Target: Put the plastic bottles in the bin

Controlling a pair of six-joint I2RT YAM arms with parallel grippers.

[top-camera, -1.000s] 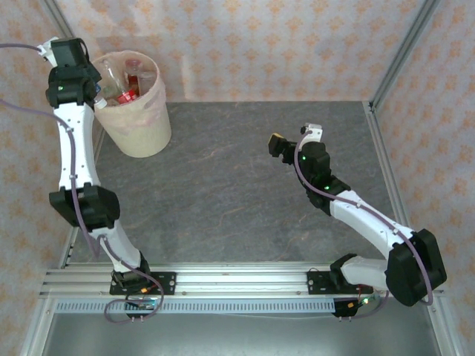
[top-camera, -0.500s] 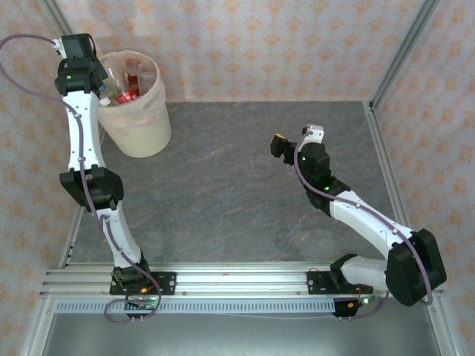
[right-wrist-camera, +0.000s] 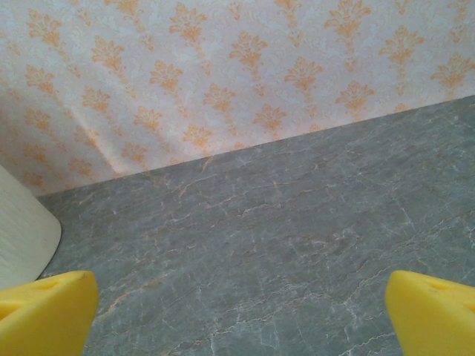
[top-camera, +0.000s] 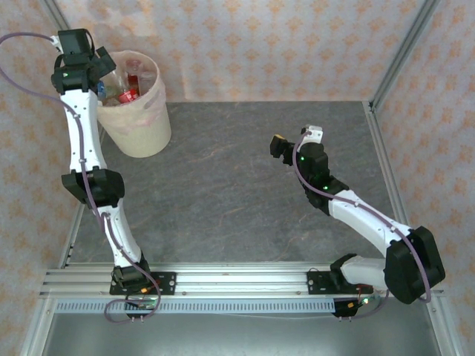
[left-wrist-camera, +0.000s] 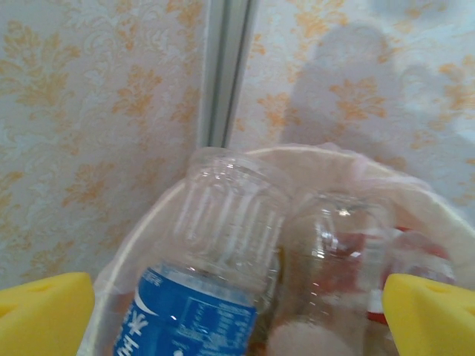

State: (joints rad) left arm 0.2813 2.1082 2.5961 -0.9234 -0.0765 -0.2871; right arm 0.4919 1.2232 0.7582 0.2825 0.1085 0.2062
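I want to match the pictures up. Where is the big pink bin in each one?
Top external: the bin stands far left, near the orange-patterned wall.
Left wrist: its rim arcs across the middle, plastic bottles inside.
Right wrist: its side sits at the lower-left edge.
Shared landmark: that orange-patterned wall.

Have bin at table's far-left corner, near back wall. Bottles piled inside it. Left gripper above bin's left rim, over the bottles. Right gripper well apart, above table right of centre.
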